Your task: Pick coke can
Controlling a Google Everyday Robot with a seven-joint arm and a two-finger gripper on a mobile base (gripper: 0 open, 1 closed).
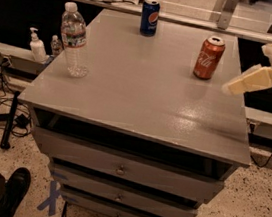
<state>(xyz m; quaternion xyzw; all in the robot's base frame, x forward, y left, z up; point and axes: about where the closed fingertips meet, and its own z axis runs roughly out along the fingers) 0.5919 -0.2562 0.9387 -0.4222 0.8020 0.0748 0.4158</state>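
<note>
The coke can (pixel 209 57) is red-orange with white script and a silver top. It stands upright on the grey cabinet top (pixel 143 91), at the back right. My gripper (pixel 248 81) comes in from the right edge of the view, cream-coloured, above the cabinet's right side. Its tip is a short way to the right of the can and slightly nearer the front, apart from it. Nothing is held in it.
A dark blue Pepsi can (pixel 150 17) stands at the back middle. A clear water bottle (pixel 75 40) stands near the left edge. A hand-sanitiser pump bottle (pixel 36 47) sits on a ledge to the left. The cabinet has drawers (pixel 122 169) below. A person's shoe (pixel 10 191) is at the lower left.
</note>
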